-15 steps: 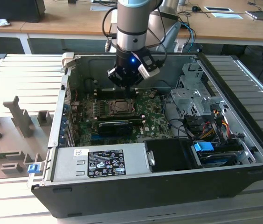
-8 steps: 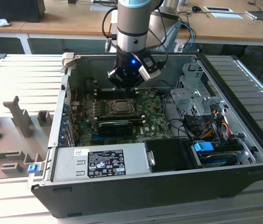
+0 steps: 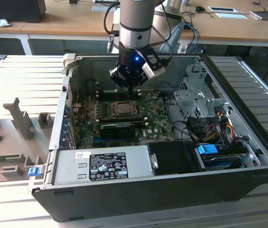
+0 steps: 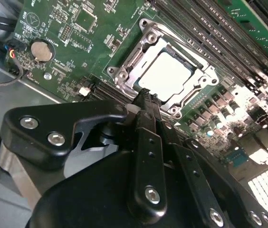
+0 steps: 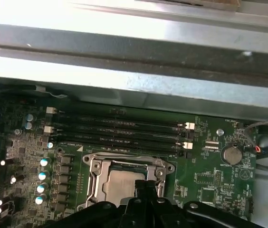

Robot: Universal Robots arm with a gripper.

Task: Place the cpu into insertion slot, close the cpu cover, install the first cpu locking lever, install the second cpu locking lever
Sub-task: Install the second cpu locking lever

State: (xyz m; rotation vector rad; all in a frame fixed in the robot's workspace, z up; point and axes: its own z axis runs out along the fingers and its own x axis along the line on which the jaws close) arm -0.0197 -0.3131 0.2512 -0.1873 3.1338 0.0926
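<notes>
Gripper (image 3: 131, 88) above the socket, cpu (image 4: 165, 76) seated, cpu cover (image 4: 124, 71) down.

In the second wrist view the 2 black fingers (image 4: 146, 102) are pressed together with nothing between them, tips just over 1 edge of the cover frame. The pale cpu lies flat inside the cover's window on the green motherboard (image 4: 72, 42). Relative to the socket, a coin battery (image 4: 41, 50) sits well apart and black memory slots (image 5: 119, 130) run just beside it. In the exterior view the open computer case (image 3: 124, 190) surrounds the socket.
</notes>
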